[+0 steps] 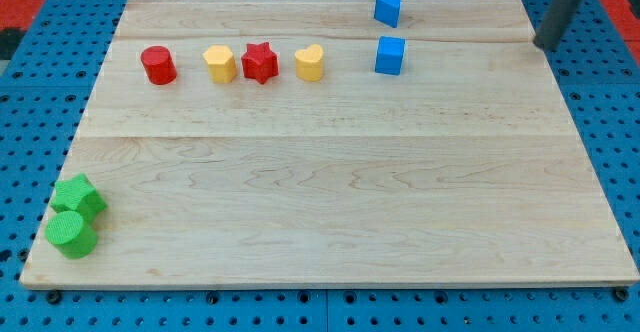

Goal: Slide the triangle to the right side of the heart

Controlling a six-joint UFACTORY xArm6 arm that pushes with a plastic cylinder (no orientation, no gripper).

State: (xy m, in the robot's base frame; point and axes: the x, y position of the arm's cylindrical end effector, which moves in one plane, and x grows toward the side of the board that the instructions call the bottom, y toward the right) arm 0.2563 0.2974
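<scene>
The blue triangle (388,9) sits near the board's top edge, right of centre. The yellow heart (310,63) lies below and to its left, last in a row of small blocks. A blue cube (390,55) stands just right of the heart and directly below the triangle. My tip (545,45) is at the board's upper right edge, well to the right of the triangle and the cube, touching no block.
Left of the heart in the same row are a red star (260,63), a yellow hexagon (219,64) and a red cylinder (158,65). Two green blocks (75,215) sit at the lower left corner. The wooden board (330,192) lies on blue pegboard.
</scene>
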